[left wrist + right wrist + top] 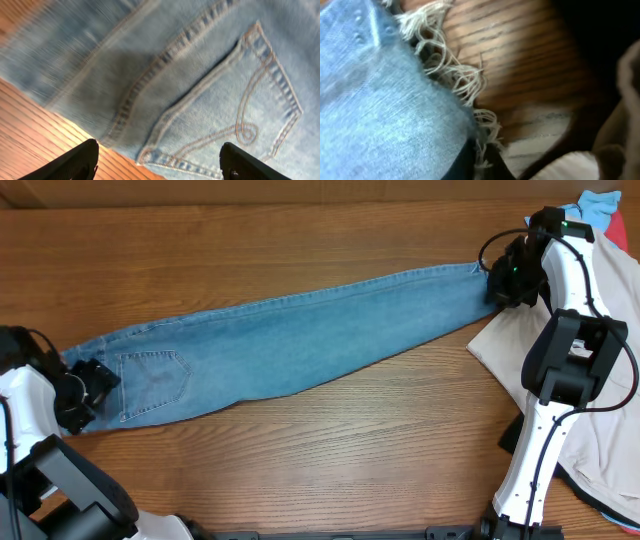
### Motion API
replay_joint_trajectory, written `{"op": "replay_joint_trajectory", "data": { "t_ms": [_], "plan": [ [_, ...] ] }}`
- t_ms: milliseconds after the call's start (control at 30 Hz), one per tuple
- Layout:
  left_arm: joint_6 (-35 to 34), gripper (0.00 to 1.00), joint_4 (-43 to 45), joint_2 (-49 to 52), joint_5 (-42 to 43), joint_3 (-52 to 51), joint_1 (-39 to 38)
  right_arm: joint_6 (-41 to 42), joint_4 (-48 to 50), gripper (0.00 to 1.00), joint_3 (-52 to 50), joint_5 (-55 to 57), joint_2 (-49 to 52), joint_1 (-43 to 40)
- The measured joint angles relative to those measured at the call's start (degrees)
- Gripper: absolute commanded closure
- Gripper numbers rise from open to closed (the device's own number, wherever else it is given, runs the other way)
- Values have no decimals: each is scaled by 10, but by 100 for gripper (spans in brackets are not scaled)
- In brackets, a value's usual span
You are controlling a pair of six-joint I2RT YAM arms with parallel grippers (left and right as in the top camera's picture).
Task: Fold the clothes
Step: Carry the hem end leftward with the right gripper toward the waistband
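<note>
Across the table [300,470], the jeans [300,345] stretch lengthwise from near left to far right, waist under the left gripper [159,161] with its fingers apart, frayed hem clamped in the right gripper [500,280], one arm at each end.

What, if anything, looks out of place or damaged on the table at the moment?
The jeans lie slanted across the table, and their hem at the right end is frayed into loose white threads. The beige garment beside that end lies mostly flat. Nothing looks spilled or torn otherwise.
</note>
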Motion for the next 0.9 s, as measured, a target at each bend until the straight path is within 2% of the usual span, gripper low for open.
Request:
{"op": "replay_joint_trajectory", "data": {
  "t_ms": [267, 500, 700, 800, 900],
  "plan": [
    [-17, 28, 25, 0, -2, -70, -36, -1, -79, 96, -6, -26, 0, 0],
    [-30, 31, 115, 0, -57, -125, -35, -1, -133, 96, -12, -24, 0, 14],
    [-32, 26, 249, 0, -94, -129, -27, -1, -167, 96, -18, -23, 0, 50],
    [-32, 24, 282, 0, -103, -129, -26, -1, -173, 96, -19, -23, 0, 71],
    [-32, 21, 276, 0, -106, -129, -26, -1, -167, 96, -19, -23, 0, 87]
  ]
}}
